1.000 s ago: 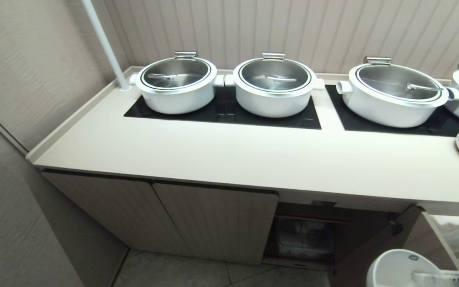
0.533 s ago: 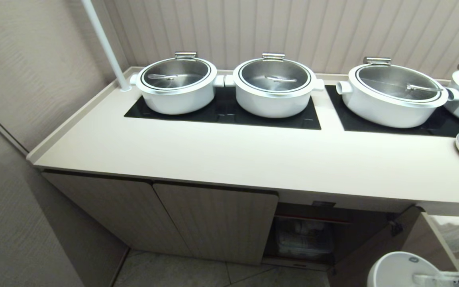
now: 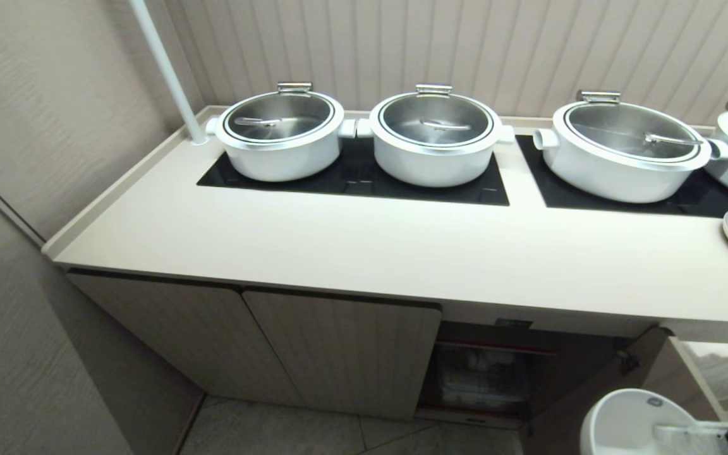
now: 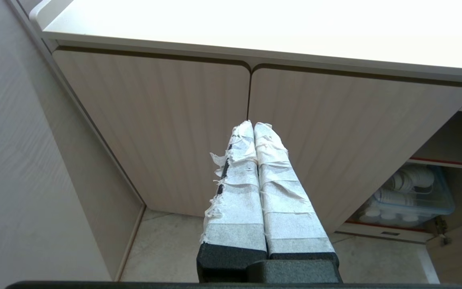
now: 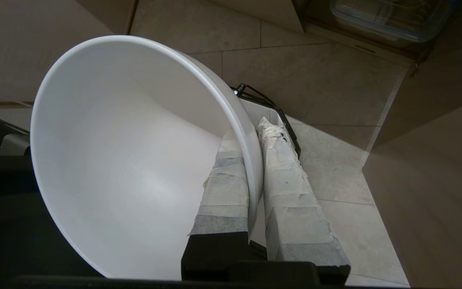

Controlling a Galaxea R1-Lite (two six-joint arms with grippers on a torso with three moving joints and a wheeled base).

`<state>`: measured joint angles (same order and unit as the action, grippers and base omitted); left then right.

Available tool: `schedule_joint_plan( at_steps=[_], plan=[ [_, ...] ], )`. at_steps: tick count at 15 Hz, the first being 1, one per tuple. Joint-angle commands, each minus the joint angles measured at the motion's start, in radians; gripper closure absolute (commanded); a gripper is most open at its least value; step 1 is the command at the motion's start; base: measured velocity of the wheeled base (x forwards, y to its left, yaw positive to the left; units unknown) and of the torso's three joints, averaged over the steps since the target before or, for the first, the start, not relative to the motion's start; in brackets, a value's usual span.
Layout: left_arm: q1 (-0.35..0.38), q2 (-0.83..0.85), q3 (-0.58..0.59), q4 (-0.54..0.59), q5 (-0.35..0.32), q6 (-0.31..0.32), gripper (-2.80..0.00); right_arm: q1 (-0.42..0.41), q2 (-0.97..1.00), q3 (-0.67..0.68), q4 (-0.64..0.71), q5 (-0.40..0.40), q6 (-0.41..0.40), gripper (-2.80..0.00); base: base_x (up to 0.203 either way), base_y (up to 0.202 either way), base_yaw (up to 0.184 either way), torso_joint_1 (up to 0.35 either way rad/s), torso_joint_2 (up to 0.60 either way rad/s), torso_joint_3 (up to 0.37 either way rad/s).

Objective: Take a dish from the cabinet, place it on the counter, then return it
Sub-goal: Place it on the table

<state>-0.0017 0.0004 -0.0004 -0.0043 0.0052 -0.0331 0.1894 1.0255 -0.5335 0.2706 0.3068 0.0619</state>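
White porcelain fills your nearest view: the dish (image 5: 134, 160) hangs low at the robot's right, below desk height and out in front of the open cabinet (image 3: 497, 373), with floor tiles (image 5: 315, 80) under it. Your right tool (image 5: 255, 136) is clenched on its rim, one taped finger inside the wall and one outside (a pinch that suits a thin, glossy lip and keeps the bowl's mouth free). Your left tool (image 4: 254, 125) is parked with its taped fingers pressed together on nothing, aimed at the two closed ribbed doors (image 4: 155, 132), out of the working arm's way. Past them, the open compartment shows a clear bin (image 4: 411, 192) of white crockery under a red-edged shelf. Higher and farther, the desk (image 3: 364, 246) offers a broad bare strip in front of the black hob panels (image 3: 364, 180), probably your landing spot. White pots (image 3: 433, 136) with glass lids line the ribbed wall behind.
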Motion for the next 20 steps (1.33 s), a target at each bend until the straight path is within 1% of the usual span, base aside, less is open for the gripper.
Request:
schedule_joint_plan(
  at_steps=[1, 4, 14, 17, 20],
  plan=[
    [0.0, 0.0, -0.001, 0.0, 0.001, -0.001, 0.0, -0.006, 0.015, -0.022, 0.005, 0.002, 0.003, 0.0, 0.0, 0.0, 0.0, 0.0, 0.0, 0.0],
    [0.0, 0.0, 0.0, 0.0, 0.001, -0.001, 0.0, -0.022, 0.034, -0.058, 0.045, 0.003, 0.004, 0.0, 0.0, 0.0, 0.0, 0.0, 0.0, 0.0],
    [0.0, 0.0, 0.0, 0.0, 0.001, -0.001, 0.0, -0.024, 0.119, -0.091, 0.044, 0.003, 0.006, 0.0, 0.0, 0.0, 0.0, 0.0, 0.0, 0.0],
    [0.0, 0.0, 0.0, 0.0, 0.001, -0.001, 0.0, -0.024, 0.185, -0.149, 0.043, 0.003, 0.01, 0.0, 0.0, 0.0, 0.0, 0.0, 0.0, 0.0],
    [0.0, 0.0, 0.0, 0.0, 0.001, -0.001, 0.0, -0.024, 0.263, -0.212, 0.042, 0.002, 0.031, 0.0, 0.0, 0.0, 0.0, 0.0, 0.0, 0.0]
  ],
)
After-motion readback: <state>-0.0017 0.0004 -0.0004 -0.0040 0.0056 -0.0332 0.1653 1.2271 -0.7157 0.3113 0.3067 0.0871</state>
